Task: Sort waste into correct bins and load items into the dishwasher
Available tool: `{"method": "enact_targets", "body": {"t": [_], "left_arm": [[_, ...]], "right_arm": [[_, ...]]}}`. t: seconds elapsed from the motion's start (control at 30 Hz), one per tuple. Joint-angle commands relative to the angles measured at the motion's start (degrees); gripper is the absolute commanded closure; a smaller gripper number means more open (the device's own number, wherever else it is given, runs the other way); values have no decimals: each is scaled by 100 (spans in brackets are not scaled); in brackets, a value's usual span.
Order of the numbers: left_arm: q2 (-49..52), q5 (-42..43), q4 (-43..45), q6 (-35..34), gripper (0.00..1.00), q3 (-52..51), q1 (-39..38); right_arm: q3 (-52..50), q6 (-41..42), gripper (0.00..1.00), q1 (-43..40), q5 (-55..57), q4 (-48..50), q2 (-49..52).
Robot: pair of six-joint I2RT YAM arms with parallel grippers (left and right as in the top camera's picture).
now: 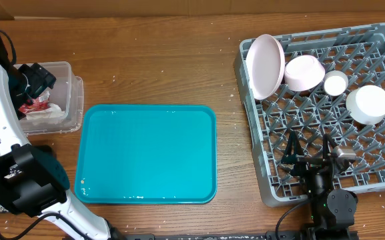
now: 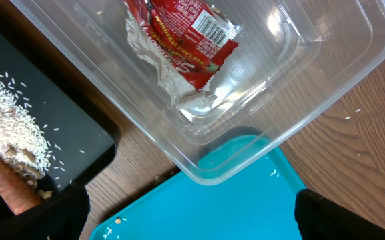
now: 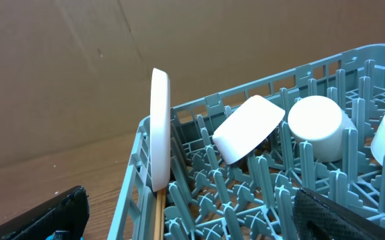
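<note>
My left gripper [image 1: 39, 75] [image 2: 192, 230] is open and empty above the clear tub [image 1: 71, 100] [image 2: 325, 93]. The tub holds the red sauce packet [image 2: 185, 40] on the crumpled napkin [image 2: 153, 63]. The black tray [image 2: 79, 127] beside it holds rice [image 2: 5, 113] and the carrot stick [image 2: 2, 183]. My right gripper [image 1: 307, 148] [image 3: 192, 217] is open and empty over the front of the grey dish rack [image 1: 379, 167] [image 3: 245, 193]. The rack holds the pink plate [image 1: 267, 65] [image 3: 159, 127] on edge, pink bowl [image 1: 303, 72] [image 3: 249, 130], cup [image 1: 335, 83] [image 3: 315, 123], white bowl [image 1: 368, 105] and chopsticks [image 3: 159, 217].
The teal serving tray [image 1: 145, 153] [image 2: 212, 207] lies between tub and rack with a few crumbs and rice grains at one corner. Brown cardboard stands along the back of the wooden table [image 1: 179, 67].
</note>
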Motion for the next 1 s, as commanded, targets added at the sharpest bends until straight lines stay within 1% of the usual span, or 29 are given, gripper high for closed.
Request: {"method": "enact_targets", "body": {"t": [0.0, 0.33, 0.4, 0.53, 0.57, 0.6, 0.67, 0.7, 0.77, 0.8, 0.87, 0.97], "left_arm": [[-13, -33, 0, -2, 0, -7, -39], [-24, -33, 0, -2, 0, -7, -39], [-157, -33, 0, -2, 0, -7, -61], [-828, -81, 31, 2, 0, -7, -229], [-1126, -404, 37, 317, 0, -7, -299], [-1276, -503, 0, 459, 0, -7, -334], [-1766, -503, -245, 625, 0, -26, -415], [-1969, -509, -227, 625, 0, -98, -455], [-2516, -603, -4, 625, 0, -503, -597], [-2879, -682, 254, 627, 0, -883, -732], [-3567, -743, 896, 625, 0, -1738, -1021], [-4725, -734, 2225, 623, 0, -3348, -1388]], "right_arm": [[-61, 4, 0, -22, -48, 17, -61], [-61, 4, 0, -22, -48, 17, -61], [-61, 4, 0, -22, -50, 17, -61], [-61, 4, 0, -22, -50, 17, -61], [-61, 4, 0, -22, -50, 17, -61], [-61, 4, 0, -22, -50, 17, -61], [-61, 4, 0, -22, -48, 15, -61], [-61, 4, 0, -22, -50, 17, -61], [-61, 4, 0, -22, -50, 17, -61], [-61, 4, 0, -22, -48, 15, -61], [-61, 4, 0, -22, -50, 17, -61], [-61, 4, 0, -22, -50, 17, -61]]}}
